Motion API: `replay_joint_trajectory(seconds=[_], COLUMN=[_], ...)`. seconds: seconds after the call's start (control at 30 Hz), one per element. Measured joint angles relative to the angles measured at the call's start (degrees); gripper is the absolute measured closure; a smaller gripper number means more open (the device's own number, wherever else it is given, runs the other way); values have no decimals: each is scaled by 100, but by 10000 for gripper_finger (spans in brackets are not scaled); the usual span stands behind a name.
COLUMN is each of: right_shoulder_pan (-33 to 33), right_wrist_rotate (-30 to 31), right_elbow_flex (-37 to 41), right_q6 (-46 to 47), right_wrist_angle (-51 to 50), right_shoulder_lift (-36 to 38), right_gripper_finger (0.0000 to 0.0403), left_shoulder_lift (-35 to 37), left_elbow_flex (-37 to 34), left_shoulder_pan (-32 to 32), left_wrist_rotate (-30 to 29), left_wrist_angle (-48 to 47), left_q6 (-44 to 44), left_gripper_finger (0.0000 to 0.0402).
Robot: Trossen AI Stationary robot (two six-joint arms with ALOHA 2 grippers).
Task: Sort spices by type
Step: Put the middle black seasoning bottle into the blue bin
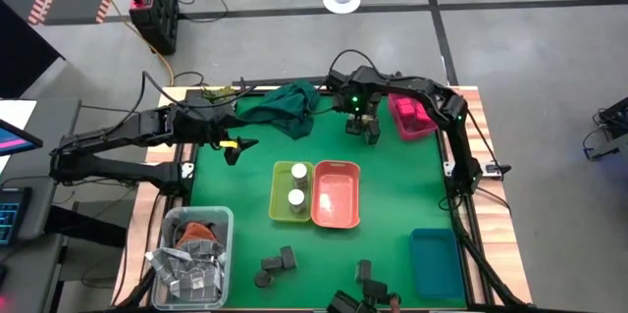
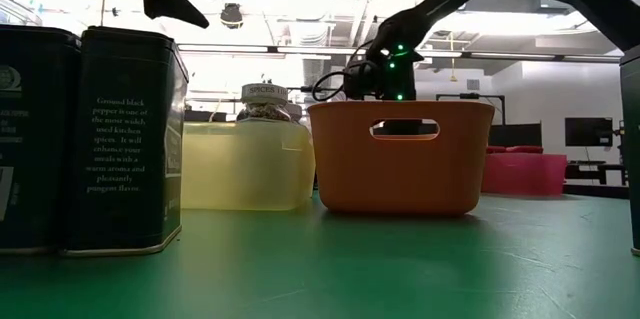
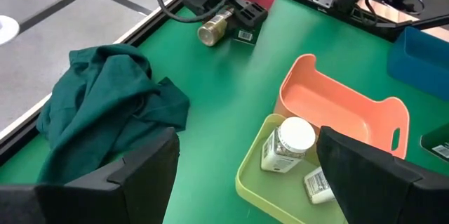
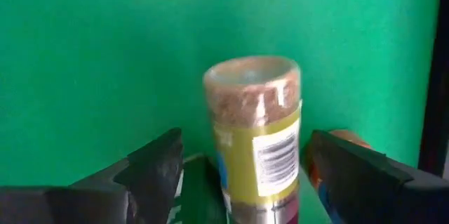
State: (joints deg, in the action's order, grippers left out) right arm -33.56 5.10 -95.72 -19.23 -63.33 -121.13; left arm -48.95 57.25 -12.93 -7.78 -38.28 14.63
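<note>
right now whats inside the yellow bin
The yellow bin holds two white-topped jars, both standing inside it. Nothing else shows on its floor, though whatever lies beneath the jars is covered.

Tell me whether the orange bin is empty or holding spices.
Empty. The high view shows only bare floor inside the orange bin; the two white-topped jars stand in the yellow bin beside it.

Tins (image 2: 90,139) cropped at left edge
</note>
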Motion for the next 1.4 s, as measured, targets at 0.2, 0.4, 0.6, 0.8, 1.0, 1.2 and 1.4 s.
replay_joint_trajectory(seconds=[0.2,0.4,0.6,0.8,1.0,1.2,1.4], right_shoulder_pan=[1,4,85,375,832,1115,801], right_wrist_rotate=[-84,-419,-432,-379,-454,-513,-518], right_elbow_flex=[63,68,66,-23,-399,-929,-1046], right_q6=[-38,-65,-74,25,132,411,392], right_wrist_angle=[172,327,319,336,590,498,-242], right_shoulder_lift=[1,-10,-10,28,12,13,17], right_gripper_finger=[93,156,200,236,256,266,204], left_shoulder_lift=[0,32,189,441,499,472,472], left_elbow_flex=[0,0,0,0,0,0,0], left_shoulder_pan=[0,0,-2,-2,-2,-1,-1], left_wrist_rotate=[3,3,-6,-76,-94,-104,-102], left_wrist_angle=[0,-85,-170,-189,-185,-179,-180], left_q6=[7,13,6,139,166,205,343], left_gripper_finger=[81,81,81,81,81,81,81])
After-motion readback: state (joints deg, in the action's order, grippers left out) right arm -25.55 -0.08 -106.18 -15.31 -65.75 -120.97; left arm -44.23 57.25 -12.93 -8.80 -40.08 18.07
